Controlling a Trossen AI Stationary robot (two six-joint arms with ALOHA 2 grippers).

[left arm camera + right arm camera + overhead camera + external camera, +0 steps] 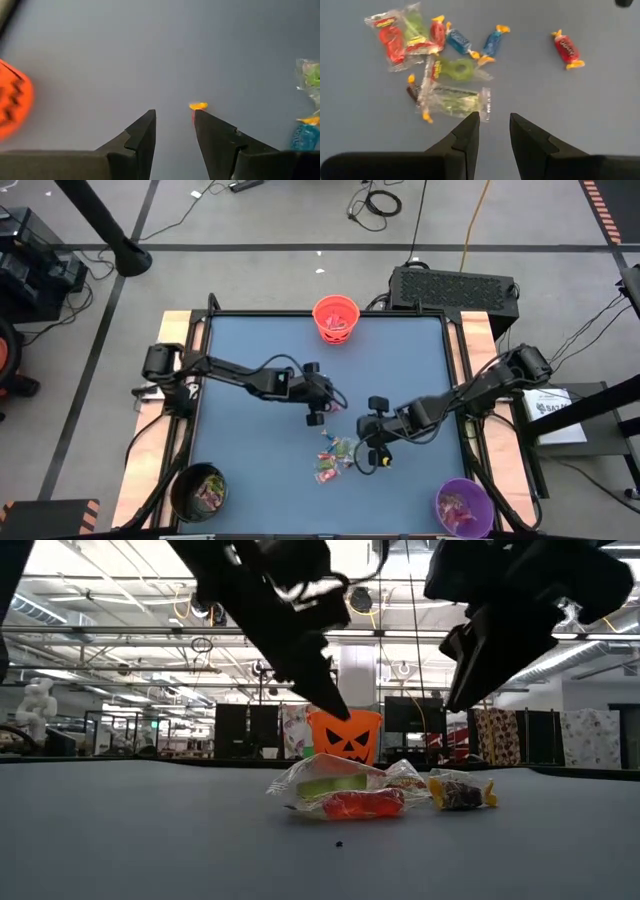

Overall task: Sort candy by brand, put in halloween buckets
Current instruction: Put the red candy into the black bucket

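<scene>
A small pile of wrapped candy (336, 455) lies on the blue table; in the right wrist view it shows red, green and blue pieces (440, 55) and one red piece apart (566, 49). My left gripper (317, 414) hangs open above the table, just on the far side of the pile. A red candy with a yellow end (198, 106) peeks out past one of its fingers. My right gripper (372, 456) is open with a narrow gap, right of the pile and lifted off the table (470, 670). The orange bucket (336, 318) stands at the far edge, the black bucket (198, 490) at the near left and the purple bucket (463, 507) at the near right.
The black and purple buckets hold candy. Bare blue table surface lies to the left of the pile and between it and the orange bucket (345, 737). Wooden strips run along the table's left and right sides, and a dark box (455, 288) sits beyond the far right corner.
</scene>
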